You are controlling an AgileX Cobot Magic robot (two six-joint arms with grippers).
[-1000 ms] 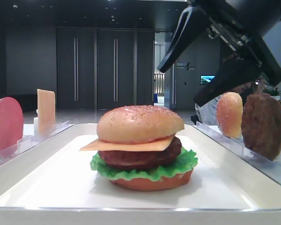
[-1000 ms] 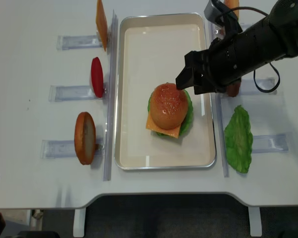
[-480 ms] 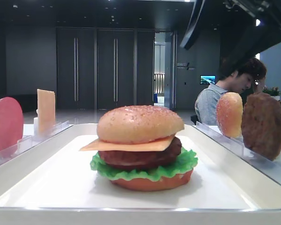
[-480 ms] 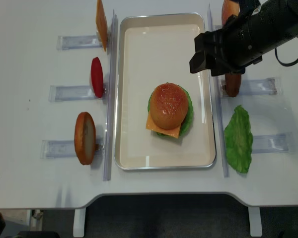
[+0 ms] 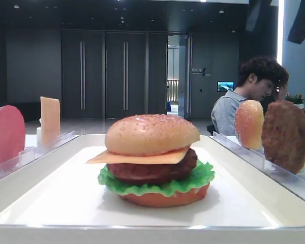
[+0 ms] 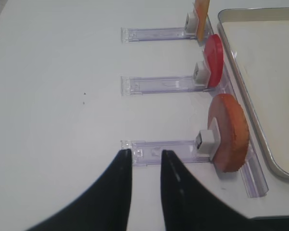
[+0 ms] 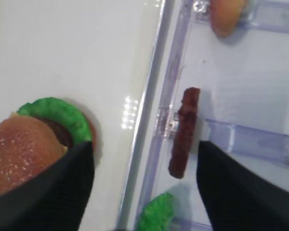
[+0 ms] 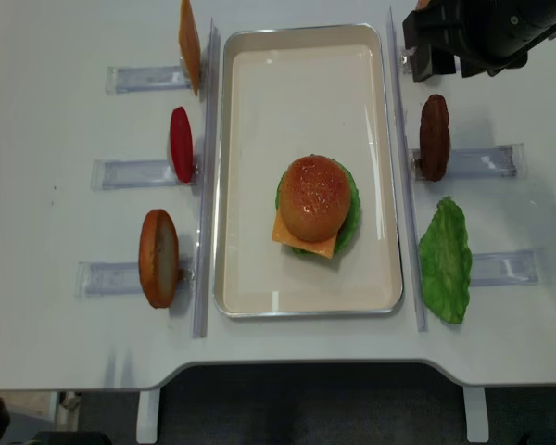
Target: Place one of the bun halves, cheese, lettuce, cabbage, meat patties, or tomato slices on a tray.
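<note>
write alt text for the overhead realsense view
An assembled burger sits mid-way on a white tray. Left racks hold cheese, tomato and a bun half; right, a patty and lettuce, the dark right arm above.

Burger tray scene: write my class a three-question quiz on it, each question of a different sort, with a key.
1. True or false: the bun top crowns the stack on the tray.
2. Which sits in a rack right of the tray: A) lettuce leaf B) cheese slice C) tomato slice?
3. Fill in: the spare meat patty stands on ____ in its rack.

Key: 1 true; 2 A; 3 edge.
</note>
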